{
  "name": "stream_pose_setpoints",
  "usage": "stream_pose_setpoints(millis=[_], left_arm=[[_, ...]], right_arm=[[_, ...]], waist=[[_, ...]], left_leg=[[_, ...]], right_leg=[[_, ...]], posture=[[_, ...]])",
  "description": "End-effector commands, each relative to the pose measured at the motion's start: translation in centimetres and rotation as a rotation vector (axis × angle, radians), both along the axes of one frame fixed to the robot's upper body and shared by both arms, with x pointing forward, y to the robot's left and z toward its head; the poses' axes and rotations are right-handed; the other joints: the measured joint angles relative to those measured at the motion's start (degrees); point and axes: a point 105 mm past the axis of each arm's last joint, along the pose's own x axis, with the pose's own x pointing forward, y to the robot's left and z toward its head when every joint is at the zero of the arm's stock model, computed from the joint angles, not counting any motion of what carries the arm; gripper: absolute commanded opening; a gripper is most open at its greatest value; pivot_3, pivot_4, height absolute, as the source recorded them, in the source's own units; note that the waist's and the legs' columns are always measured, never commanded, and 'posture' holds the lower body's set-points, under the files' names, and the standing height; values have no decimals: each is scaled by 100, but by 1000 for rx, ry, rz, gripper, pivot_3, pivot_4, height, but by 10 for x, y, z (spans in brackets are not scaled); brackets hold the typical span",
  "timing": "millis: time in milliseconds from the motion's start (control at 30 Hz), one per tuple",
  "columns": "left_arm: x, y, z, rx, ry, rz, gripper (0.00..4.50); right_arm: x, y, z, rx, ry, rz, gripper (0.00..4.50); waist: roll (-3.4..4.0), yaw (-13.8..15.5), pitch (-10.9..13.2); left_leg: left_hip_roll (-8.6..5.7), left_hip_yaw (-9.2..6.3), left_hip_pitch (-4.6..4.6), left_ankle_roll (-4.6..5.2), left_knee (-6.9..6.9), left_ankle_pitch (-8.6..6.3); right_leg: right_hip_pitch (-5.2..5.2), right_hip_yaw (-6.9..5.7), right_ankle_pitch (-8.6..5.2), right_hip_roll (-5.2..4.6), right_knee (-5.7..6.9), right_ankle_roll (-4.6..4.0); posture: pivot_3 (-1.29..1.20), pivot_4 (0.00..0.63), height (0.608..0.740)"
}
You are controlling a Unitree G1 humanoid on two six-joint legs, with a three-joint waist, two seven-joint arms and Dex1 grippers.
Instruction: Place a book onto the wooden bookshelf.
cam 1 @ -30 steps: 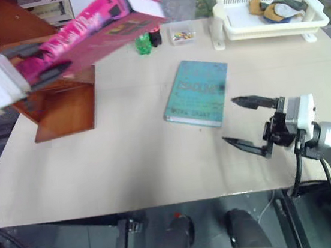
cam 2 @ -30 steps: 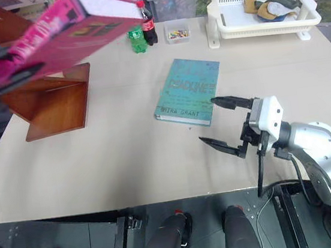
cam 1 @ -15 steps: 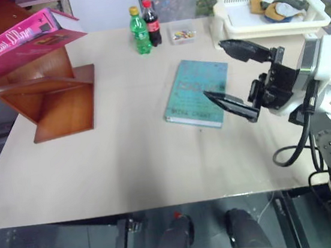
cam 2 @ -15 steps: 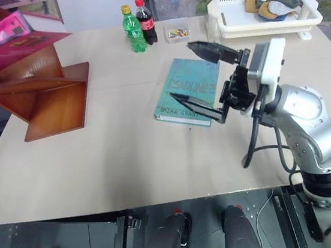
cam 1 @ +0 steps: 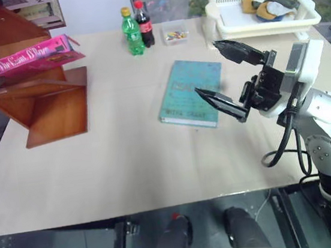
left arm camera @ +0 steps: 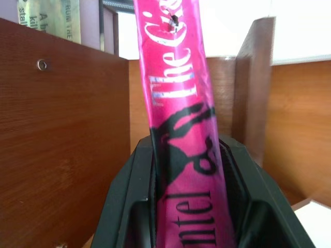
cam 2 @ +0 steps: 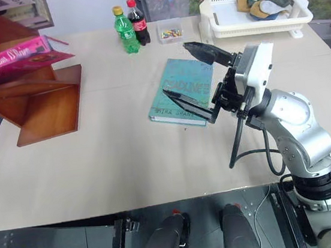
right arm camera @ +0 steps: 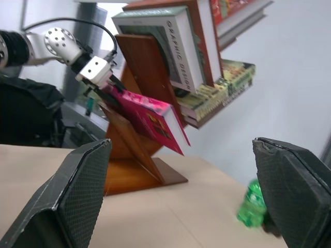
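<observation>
Your left pincer [left arm camera: 191, 206] grips the magenta-pink book [cam 1: 33, 55] by its spine, holding it over a slanted panel of the wooden bookshelf [cam 1: 48, 105]. Your right pincer [cam 1: 223, 74] hangs wide and empty above the teal book [cam 1: 189, 94] on the counter [cam 1: 127, 159].

Shelved hardback [right arm camera: 182, 57] spine reads "GRAPHIC DESIGN" (pink book [left arm camera: 178, 103]: "The").

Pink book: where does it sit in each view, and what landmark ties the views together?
Left eye: pink book at upper left.
Right eye: upper left.
Left wrist: centre, between the left gripper fingers.
Right wrist: left of centre.
Shared landmark: wooden bookshelf.
</observation>
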Motion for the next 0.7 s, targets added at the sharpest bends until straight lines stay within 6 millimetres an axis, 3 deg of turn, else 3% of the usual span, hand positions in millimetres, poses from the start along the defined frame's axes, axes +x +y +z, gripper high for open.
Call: stream_pose_setpoints(millis=[33,100,233,267,533,700], left_arm=[[-10,16,-7,-14,39,66,1711],[-10,16,-7,-22,35,67,2392],[-14,19,-1,-34,-16,69,4270],[-17,20,1,-37,-32,64,4463],[-56,20,21,-141,-185,-70,4463],[-75,-3,26,-158,-251,-274,4463]], right_arm=[[-11,2,7,14,-57,8,4500],[-11,2,7,15,-55,3,4500],[-11,1,5,12,-50,0,4500],[-11,0,5,11,-49,-1,4500],[-7,-1,-1,-5,-31,19,4500],[-2,-6,-5,-25,-14,34,4500]], waist=[[0,-2,0],[-1,0,1],[0,5,2],[-5,5,3],[-22,-15,12],[-24,8,14]], left_leg=[[1,4,2,8,1,-5],[3,2,1,12,13,-7],[4,10,7,16,32,-9],[5,8,7,16,34,-9],[6,10,3,16,40,-10],[9,5,1,16,40,-10]], right_leg=[[-5,1,0,0,11,0],[-9,-1,-1,4,30,1],[-7,7,-1,5,53,2],[-7,6,-1,5,56,2],[-10,10,-1,4,57,0],[-11,6,0,2,52,-1]], posture=[[0,150,740],[0,150,740],[0,150,740],[0,150,740],[0,150,740],[0,150,740]])
